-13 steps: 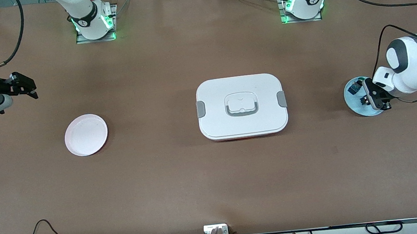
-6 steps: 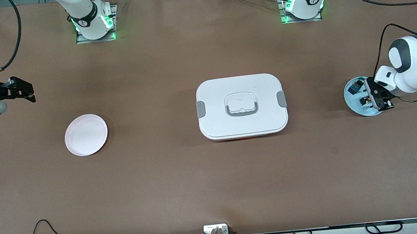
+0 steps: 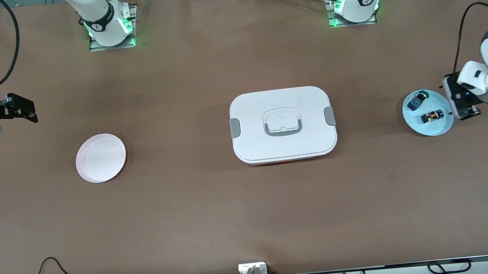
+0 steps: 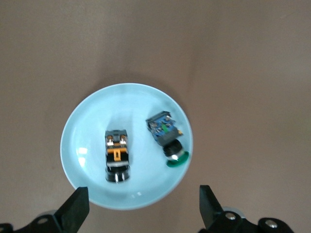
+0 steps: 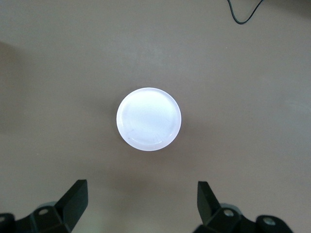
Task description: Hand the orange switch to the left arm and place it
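While on plate (image 4: pixel 87 126), orange switch (image 4: pixel 117 155) under left tool (image 4: pixel 141 211)

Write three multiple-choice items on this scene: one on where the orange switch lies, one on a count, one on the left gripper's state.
1. The orange switch lies:
A. on the box lid
B. on the blue plate
C. on the pink plate

2. Components on the blue plate:
A. one
B. two
C. four

3. The left gripper is:
A. open and empty
B. shut on the switch
C. shut on the plate rim

Key:
1 B, it sits beside the green-capped component.
2 B, just those two.
3 A, the left wrist view shows its fingers spread, nothing between them.
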You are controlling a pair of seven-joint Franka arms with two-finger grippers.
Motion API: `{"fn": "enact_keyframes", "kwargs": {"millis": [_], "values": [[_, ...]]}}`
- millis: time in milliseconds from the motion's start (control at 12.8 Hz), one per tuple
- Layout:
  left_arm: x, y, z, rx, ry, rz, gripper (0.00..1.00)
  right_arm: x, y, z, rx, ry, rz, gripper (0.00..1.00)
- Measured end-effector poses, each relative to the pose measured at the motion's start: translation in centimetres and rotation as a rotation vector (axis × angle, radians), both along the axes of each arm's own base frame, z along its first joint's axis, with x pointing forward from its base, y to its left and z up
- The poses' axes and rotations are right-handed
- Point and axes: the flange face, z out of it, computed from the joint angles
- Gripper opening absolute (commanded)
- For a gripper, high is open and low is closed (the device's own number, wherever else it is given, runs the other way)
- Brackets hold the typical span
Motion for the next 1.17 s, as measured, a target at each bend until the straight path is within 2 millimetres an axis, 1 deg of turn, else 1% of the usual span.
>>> {"fn": "enact_keyframes", "kwargs": {"millis": [233, 311, 467, 623, 856, 1012, 1167], "values": [[1.8, -1.4, 7.5, 0.045, 0.05, 0.13, 1.0, 0.0, 0.0, -0.1, 0.005, 0.003, -0.004, 1.0], [2.3, -2.0, 9.5, 0.062, 0.053, 0.178, 1.0, 0.0, 0.1, -0.1, 0.005, 0.003, -0.004, 1.0], [3.0, -3.5, 12.8, 0.1, 0.053, 0.288, 1.0, 0.1, -0.5, -0.2, 0.012, 0.004, -0.012, 1.0], [3.4, -6.1, 15.8, 0.145, 0.055, 0.414, 1.0, 0.1, -0.9, -0.2, 0.017, 0.003, -0.018, 1.0], [3.4, -8.8, 19.5, 0.229, 0.042, 0.654, 1.0, 0.1, -0.6, -0.2, 0.019, 0.003, -0.013, 1.0], [3.2, -11.9, 21.6, 0.296, -0.001, 0.783, 1.0, 0.1, -0.8, -0.2, 0.019, 0.003, -0.016, 1.0], [2.6, -14.8, 23.3, 0.323, -0.027, 0.912, 1.0, 0.1, -1.1, -0.2, 0.019, 0.003, -0.021, 1.0]]}}
